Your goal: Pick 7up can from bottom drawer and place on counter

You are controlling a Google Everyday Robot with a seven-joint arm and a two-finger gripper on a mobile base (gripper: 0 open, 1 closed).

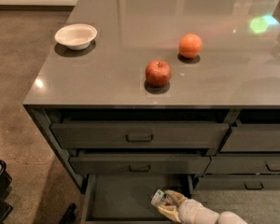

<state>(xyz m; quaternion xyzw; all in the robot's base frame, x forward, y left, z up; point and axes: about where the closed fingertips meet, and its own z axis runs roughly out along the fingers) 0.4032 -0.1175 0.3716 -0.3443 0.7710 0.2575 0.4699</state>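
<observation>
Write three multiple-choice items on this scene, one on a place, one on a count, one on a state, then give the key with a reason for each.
1. Where is the 7up can?
A) in the top drawer
B) on the floor
C) in the bottom drawer, in the hand

2. How many fruits lie on the counter?
A) one
B) two
C) three

3. The bottom drawer is
A) pulled open
B) pushed shut
C) taken out and set aside

Key:
1 C, the hand reaches into the drawer's right front part and is shut on the can.
2 B, an apple and an orange are the only fruits there.
3 A, its bare dark inside shows.
</observation>
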